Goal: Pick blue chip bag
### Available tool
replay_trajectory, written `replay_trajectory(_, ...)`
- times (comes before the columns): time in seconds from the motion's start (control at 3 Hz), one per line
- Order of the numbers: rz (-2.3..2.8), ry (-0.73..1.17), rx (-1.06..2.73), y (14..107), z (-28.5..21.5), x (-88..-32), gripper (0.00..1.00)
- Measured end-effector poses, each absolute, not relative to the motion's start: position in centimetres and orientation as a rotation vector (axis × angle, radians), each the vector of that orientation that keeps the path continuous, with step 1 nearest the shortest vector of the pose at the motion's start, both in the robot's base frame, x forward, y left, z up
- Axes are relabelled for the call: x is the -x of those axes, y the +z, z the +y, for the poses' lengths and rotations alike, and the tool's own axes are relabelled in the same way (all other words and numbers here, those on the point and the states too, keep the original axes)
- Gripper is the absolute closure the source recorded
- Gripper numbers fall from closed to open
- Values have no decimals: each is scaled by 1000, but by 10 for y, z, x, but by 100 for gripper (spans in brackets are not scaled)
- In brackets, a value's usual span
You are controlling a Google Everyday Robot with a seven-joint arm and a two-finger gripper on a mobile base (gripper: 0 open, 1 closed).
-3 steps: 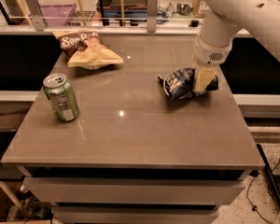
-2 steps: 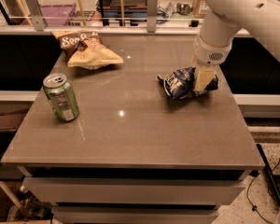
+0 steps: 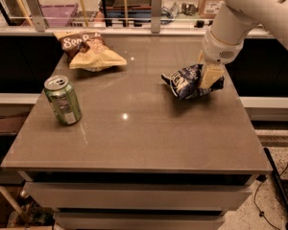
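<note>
The blue chip bag (image 3: pixel 186 82), dark blue crumpled foil with white lettering, is at the right side of the grey table (image 3: pixel 134 138). My gripper (image 3: pixel 210 76) comes down from the white arm at the top right and is shut on the bag's right half. One tan finger (image 3: pixel 209 74) shows against the foil. The bag is tilted, with its right end raised slightly off the surface and a shadow under it.
A green can (image 3: pixel 63 100) stands upright at the left of the table. A brown-and-tan chip bag (image 3: pixel 88 51) lies at the back left. A glass rail with posts (image 3: pixel 156 4) runs along the table's far edge. Drawers sit below the front edge.
The gripper and the blue chip bag have risen a little. The bag now tilts up at its right end. The can and the brown bag have not moved.
</note>
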State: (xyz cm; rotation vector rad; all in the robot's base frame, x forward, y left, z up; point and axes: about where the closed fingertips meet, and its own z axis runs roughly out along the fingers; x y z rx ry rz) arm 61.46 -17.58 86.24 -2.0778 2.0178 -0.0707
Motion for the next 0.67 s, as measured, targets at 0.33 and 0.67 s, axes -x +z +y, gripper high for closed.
replay_trajectory(0.33, 1954, -85, 2032, 886, -171, -614, 100)
replay_trajectory(0.67, 1919, -122, 2003, 909, -166, -612, 100)
